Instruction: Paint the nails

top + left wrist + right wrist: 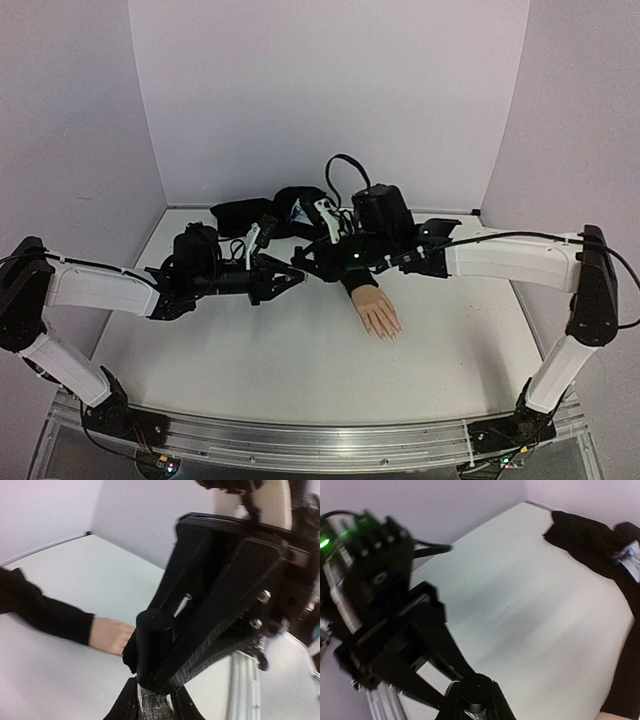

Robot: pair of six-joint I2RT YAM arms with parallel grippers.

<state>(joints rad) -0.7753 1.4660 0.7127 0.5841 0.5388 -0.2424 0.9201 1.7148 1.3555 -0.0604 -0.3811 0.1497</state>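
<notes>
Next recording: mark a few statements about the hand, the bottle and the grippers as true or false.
1. The mannequin hand lies on the table, fingers toward the arm bases. True.
2. The bottle stands alone on the table. False: the left gripper holds it.
3. The right gripper is shut on the bottle's black cap. True.
4. A brush is touching the nails. False: nothing touches the nails; the cap is on the bottle.

I've open table (240, 350) all along the near side and left of the mannequin hand (379, 315). The right arm (500, 258) bars the way over its sleeve (358, 283); black cloth (240, 214), possibly cables too, crowds the back wall
</notes>
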